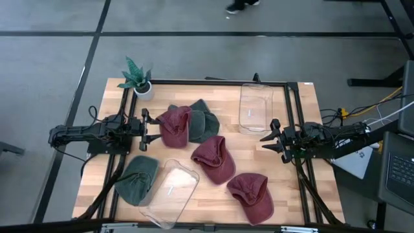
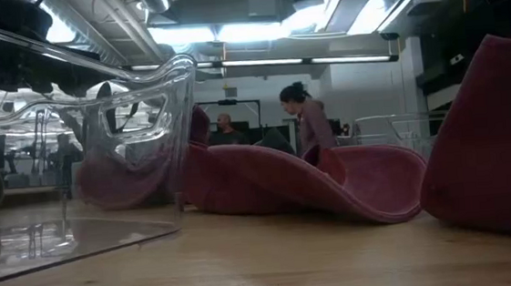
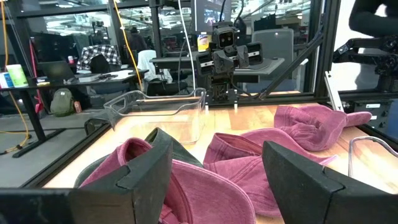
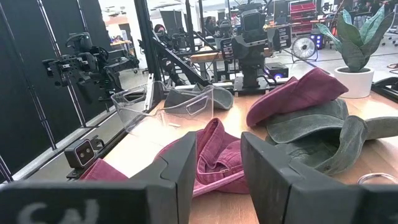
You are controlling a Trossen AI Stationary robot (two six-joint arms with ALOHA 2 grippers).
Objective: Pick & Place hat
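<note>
Several caps lie on the wooden table. A dark red cap (image 1: 173, 126) overlaps a green cap (image 1: 204, 122) at the middle. Two more red caps (image 1: 214, 159) (image 1: 251, 195) and a green cap (image 1: 136, 178) lie nearer the front edge. My left gripper (image 1: 147, 131) is open at the left edge of the overlapping red cap (image 3: 205, 190), one finger on either side of its near end, and I cannot see it touching. My right gripper (image 1: 270, 139) (image 4: 227, 168) is open, right of the middle red cap (image 4: 211, 152), and holds nothing.
One clear container (image 1: 255, 107) stands at the far right of the table. Another (image 1: 171, 189) sits near the front edge, beside the green cap. A potted plant (image 1: 137, 79) is at the far left corner. A black frame (image 1: 291, 97) borders the table. People show in the room beyond.
</note>
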